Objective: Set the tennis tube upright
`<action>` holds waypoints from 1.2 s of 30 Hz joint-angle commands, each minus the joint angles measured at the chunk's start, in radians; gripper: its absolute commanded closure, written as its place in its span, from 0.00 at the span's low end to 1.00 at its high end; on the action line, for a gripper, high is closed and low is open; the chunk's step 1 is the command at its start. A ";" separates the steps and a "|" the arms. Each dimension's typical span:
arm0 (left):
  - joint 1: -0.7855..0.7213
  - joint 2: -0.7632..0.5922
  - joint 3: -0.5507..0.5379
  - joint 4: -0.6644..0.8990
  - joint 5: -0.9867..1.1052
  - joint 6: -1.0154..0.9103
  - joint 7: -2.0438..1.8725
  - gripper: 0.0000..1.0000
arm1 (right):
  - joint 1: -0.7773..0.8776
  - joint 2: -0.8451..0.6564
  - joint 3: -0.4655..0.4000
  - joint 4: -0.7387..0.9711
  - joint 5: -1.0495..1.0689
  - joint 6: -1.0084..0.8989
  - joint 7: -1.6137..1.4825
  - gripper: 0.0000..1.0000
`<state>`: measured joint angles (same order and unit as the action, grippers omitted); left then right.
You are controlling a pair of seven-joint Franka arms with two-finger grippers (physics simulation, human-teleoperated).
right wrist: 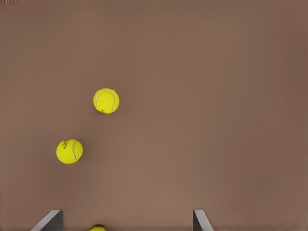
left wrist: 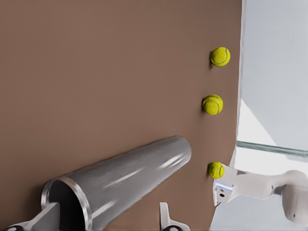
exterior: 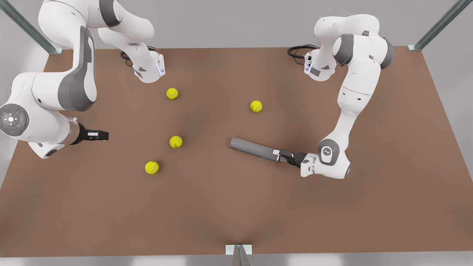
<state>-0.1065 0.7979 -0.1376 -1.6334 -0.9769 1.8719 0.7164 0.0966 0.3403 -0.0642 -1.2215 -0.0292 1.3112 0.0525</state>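
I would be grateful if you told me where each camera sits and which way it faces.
Front view: high above the table, looking down on both arms, the lying tennis tube and four tennis balls.
Left wrist view: on the left gripper at the tube's rim, looking along it, its fingers astride.
Right wrist view: on the waiting right gripper, open, facing the table.
All share the balls.

simulated robot cell: bare brown table [exterior: 236, 207], metal struts [exterior: 439, 26]

Soft, even light from above; the worktop [exterior: 236, 207] shows faint shadows, and the tube [left wrist: 125, 180] carries pale streaked glare.
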 commanded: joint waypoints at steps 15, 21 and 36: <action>-0.032 0.041 0.000 0.001 -0.028 -0.016 0.046 0.11 | -0.020 -0.001 0.000 0.002 0.015 0.000 0.038 0.00; -0.032 0.040 0.001 0.003 -0.028 -0.019 0.044 0.51 | -0.020 -0.001 0.000 0.002 0.014 -0.003 0.041 0.00; -0.031 -0.055 0.042 0.033 0.087 -0.114 -0.054 0.76 | -0.009 -0.006 0.004 0.011 0.015 -0.004 0.049 0.00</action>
<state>-0.1379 0.7474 -0.1001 -1.6014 -0.9152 1.8097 0.7193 0.0874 0.3359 -0.0595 -1.2110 -0.0146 1.3082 0.0909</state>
